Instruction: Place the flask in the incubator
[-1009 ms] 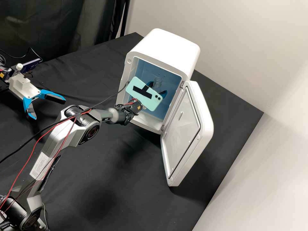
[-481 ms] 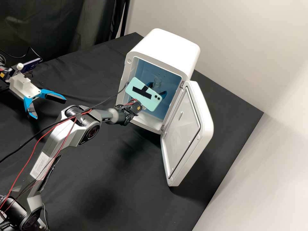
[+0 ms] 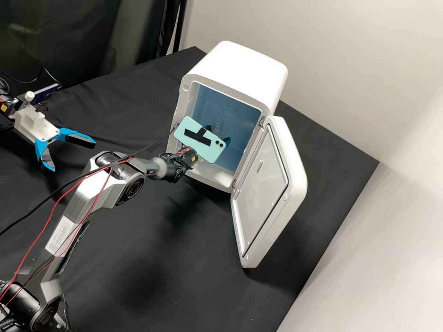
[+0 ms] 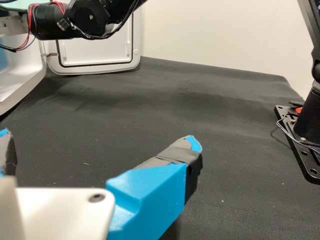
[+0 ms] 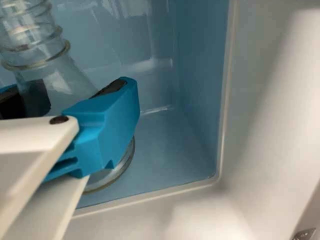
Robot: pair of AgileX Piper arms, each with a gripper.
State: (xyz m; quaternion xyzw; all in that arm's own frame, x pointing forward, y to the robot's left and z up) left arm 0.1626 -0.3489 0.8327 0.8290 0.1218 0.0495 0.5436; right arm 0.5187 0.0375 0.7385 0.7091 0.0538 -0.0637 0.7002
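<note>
The flask (image 5: 30,55) is clear, glossy glass; the incubator (image 3: 240,69) has a smooth white plastic shell with a faint sheen and a smooth pale-blue lining. The right fingers (image 5: 107,127) are matt bright-blue plastic, and the left fingers (image 4: 155,185) are the same, with dull grey tape (image 4: 167,156) and a black pad (image 4: 194,171) at one tip. Matt black cloth with a fine grain covers the counter (image 3: 184,249).

High slant, wrist close-ups, shared incubator (image 3: 235,69)
</note>
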